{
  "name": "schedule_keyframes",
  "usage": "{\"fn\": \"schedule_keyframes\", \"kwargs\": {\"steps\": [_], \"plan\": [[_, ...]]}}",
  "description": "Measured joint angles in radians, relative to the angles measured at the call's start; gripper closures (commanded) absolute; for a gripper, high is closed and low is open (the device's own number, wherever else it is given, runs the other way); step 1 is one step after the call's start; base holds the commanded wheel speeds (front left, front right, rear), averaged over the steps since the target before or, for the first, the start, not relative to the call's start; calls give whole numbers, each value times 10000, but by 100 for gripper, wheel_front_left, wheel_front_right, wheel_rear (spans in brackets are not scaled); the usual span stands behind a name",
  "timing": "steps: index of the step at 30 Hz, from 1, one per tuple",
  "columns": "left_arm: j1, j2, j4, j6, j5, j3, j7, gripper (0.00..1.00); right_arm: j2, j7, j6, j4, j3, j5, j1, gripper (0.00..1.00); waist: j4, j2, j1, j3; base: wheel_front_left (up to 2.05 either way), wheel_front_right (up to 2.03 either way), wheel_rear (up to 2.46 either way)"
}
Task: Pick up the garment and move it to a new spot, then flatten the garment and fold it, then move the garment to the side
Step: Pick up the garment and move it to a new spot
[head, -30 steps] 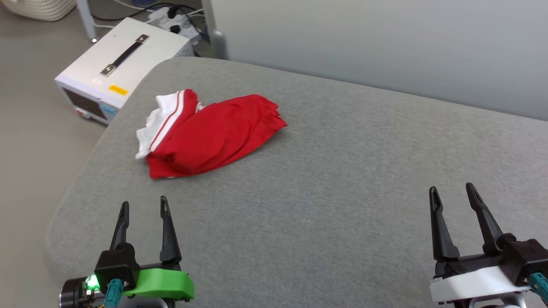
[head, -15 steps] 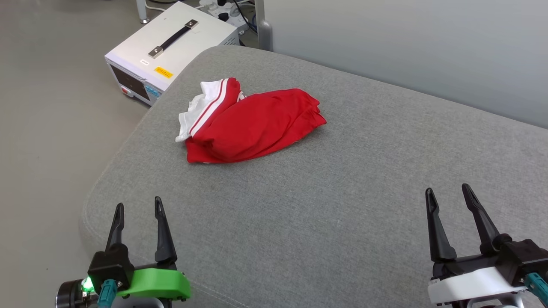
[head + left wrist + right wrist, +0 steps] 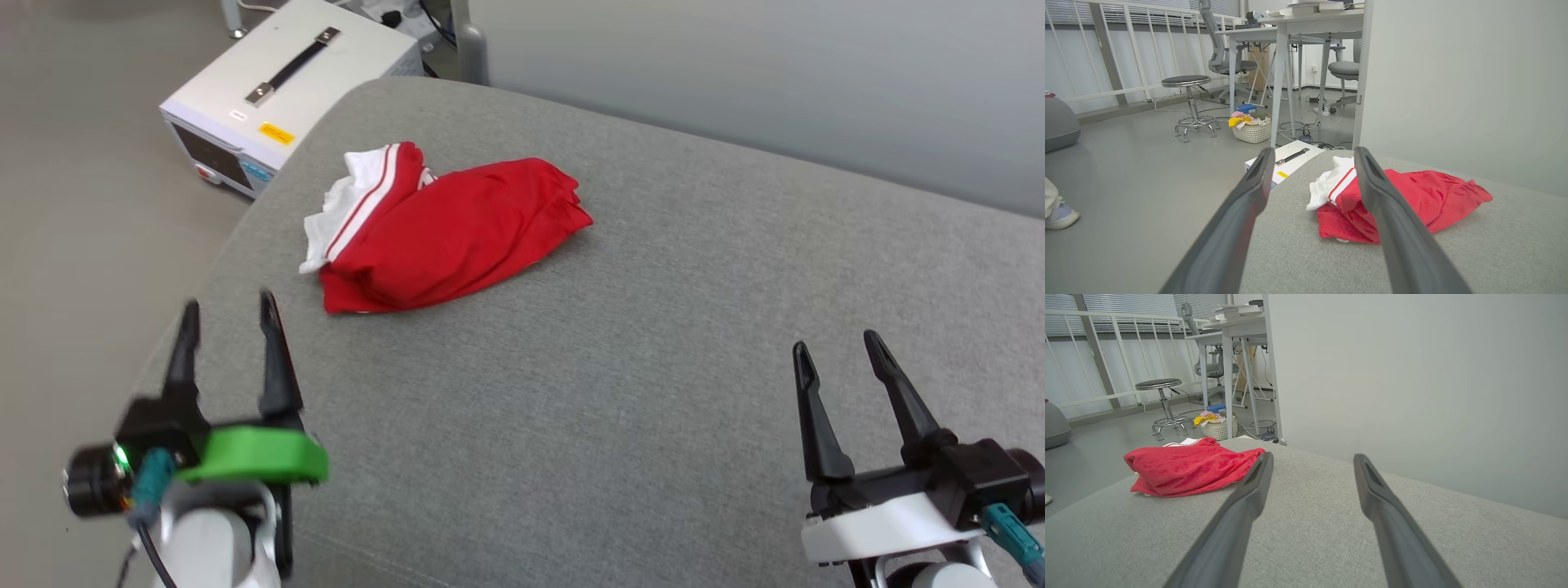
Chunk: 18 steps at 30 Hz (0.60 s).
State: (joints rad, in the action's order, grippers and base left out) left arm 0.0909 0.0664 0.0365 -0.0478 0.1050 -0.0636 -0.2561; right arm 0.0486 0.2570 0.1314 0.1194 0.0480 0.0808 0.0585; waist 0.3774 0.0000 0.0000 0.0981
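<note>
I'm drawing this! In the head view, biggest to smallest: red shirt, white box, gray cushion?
Largest: gray cushion.
Then red shirt and white box look about alike; the box is farther away, so unsure.

My left gripper (image 3: 227, 304) hangs at the near left, its two dark fingers (image 3: 274, 359) spread wide and pointing away from me, a pale forearm (image 3: 204, 543) showing behind its green mount (image 3: 253, 453). My right gripper (image 3: 834, 343) hangs at the near right, fingers equally parted, tilted slightly to the left.
</note>
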Motion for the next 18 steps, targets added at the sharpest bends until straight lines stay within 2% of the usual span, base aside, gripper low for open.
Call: {"fn": "schedule_keyframes", "kwargs": {"steps": [8, 13, 15, 18], "plan": [[2984, 815, 1112, 1020, 50, -740, 0, 0, -4, 0, 0, 261, 267, -533, -849, 0, -581, 0, 0, 875, 0, 0, 0], [4949, 1429, 2826, 1490, 487, -786, 8, 0, -4, 0, -2, 435, 311, -694, -1405, 0, -932, 0, 1, 1645, 0, 0, 0], [5640, 1868, 3570, 1615, 604, -623, 88, 0, 2, 0, 0, 454, 368, -773, -1542, 0, -1066, 0, 1, 1922, 0, 0, 0], [6816, 2485, 4631, 1716, 1204, -213, 1137, 0, -10, 0, 0, 500, 395, -848, -1714, 0, -1295, 0, 1, 2346, 0, 0, 0]]}}
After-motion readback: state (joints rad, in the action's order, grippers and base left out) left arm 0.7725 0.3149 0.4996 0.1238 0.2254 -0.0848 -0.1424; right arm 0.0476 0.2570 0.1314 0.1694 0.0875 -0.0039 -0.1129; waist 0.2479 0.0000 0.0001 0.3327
